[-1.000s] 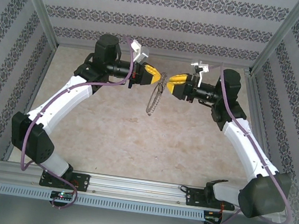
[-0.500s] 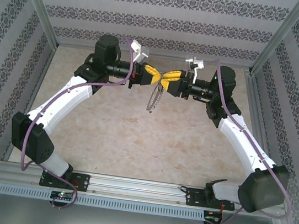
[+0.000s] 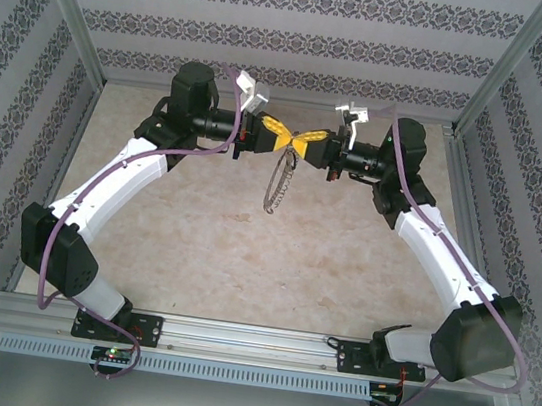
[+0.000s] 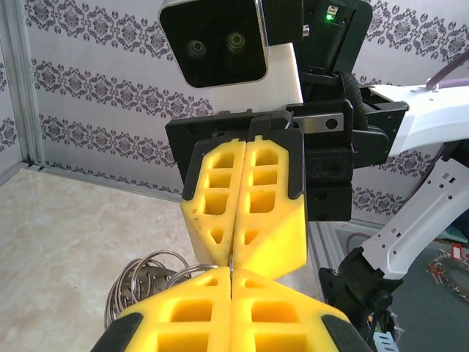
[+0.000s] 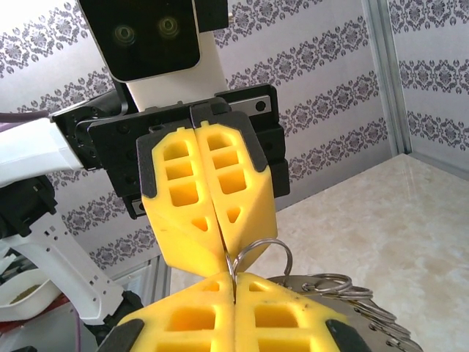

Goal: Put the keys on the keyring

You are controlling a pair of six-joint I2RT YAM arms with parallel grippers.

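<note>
Saw the R gripper (image 3: 302, 144) swing in and clamp down in the last sec, after sitting open and apart from the L gripper (image 3: 284, 140) just before. Ended up nose to nose w/ the L one, both squeezed tight on the top wire of the keyring (image 3: 276, 179), w/ the rest of it dangling below, seemingly off the table (image 3: 195, 243). Looked like a two-handed hold, prob to hand the keyring over from the L gripper to the R one. Couldn't pick out the keys among the small metal bits tbh, so no idea how far along. Underneath: pale, marbled-looking tabletop. Boxed in on 3 sides by patterned wallpaper (image 3: 273, 42) behind alu posts (image 3: 71, 8)
</note>
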